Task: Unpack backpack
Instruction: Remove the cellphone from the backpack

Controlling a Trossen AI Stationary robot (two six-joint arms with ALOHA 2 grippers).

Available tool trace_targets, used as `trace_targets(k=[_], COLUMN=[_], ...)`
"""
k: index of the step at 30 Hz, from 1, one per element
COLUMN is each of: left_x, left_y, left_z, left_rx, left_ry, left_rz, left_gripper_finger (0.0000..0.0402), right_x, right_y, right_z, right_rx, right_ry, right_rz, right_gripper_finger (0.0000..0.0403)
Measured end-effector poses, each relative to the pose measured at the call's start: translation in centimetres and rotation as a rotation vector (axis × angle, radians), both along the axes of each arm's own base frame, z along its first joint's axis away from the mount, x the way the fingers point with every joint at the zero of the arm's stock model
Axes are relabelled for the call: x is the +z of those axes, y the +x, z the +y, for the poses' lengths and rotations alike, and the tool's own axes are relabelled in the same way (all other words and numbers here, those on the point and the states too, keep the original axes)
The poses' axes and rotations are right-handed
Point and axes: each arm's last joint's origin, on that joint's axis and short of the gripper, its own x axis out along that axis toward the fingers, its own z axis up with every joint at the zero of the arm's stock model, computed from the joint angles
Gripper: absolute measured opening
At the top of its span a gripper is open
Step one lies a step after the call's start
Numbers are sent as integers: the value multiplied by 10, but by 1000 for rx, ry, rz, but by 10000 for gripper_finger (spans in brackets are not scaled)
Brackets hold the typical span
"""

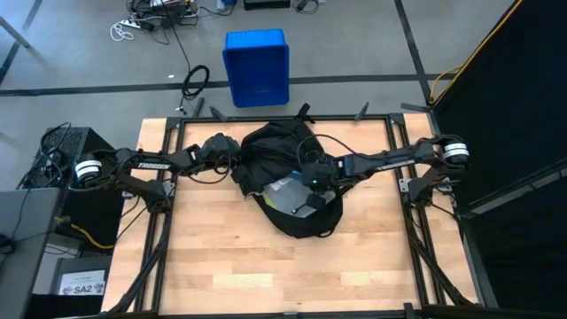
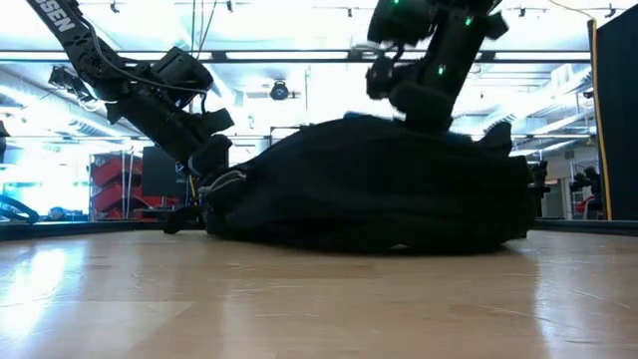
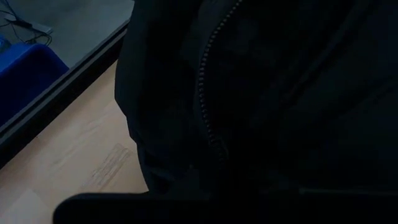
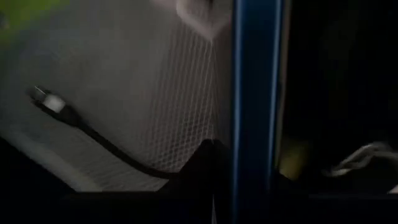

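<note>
The black backpack point(image 1: 275, 146) lies flat on the wooden table, its opening spread to show grey lining point(image 1: 285, 190). My left gripper point(image 1: 221, 152) is shut at the backpack's left side. My right gripper point(image 1: 312, 182) is shut above the opening, pointing steeply down. In the right wrist view its shut fingers point(image 4: 211, 180) stand before grey mesh lining point(image 4: 124, 93). A blue strip point(image 4: 255, 93) runs just beside the fingers. A black cable with a white plug point(image 4: 93, 130) lies against the mesh. My left gripper has the backpack's black fabric at its left end point(image 2: 224, 181), coming slanting down from the table's left. The dark fingers and cloth hide the exact place; a zipper point(image 3: 205, 81) runs close past them. My right gripper: I cannot tell whether it touches the blue strip or the lining.
A blue plastic bin point(image 1: 257, 66) stands on the floor beyond the table's far edge. Bare wood point(image 1: 266, 266) lies between the backpack and the near edge. Black frame rails point(image 1: 168, 177) run along the table's sides.
</note>
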Motion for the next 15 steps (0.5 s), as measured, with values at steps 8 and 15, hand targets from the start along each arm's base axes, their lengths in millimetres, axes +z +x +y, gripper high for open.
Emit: trace_targets(k=[8,15], left_x=[0,-2], left_y=[0,-1], left_z=[0,-1], left_rx=[1,-2], left_ry=[-1,-7], left_rz=[2,24], left_gripper_finger=[0,0], right_x=[56,74], right_y=[-16,-69], right_z=[27,34], right_rx=[60,-157], right_ry=[-62,-189], right_rz=[-274,-157], right_gripper_finger=[2,1])
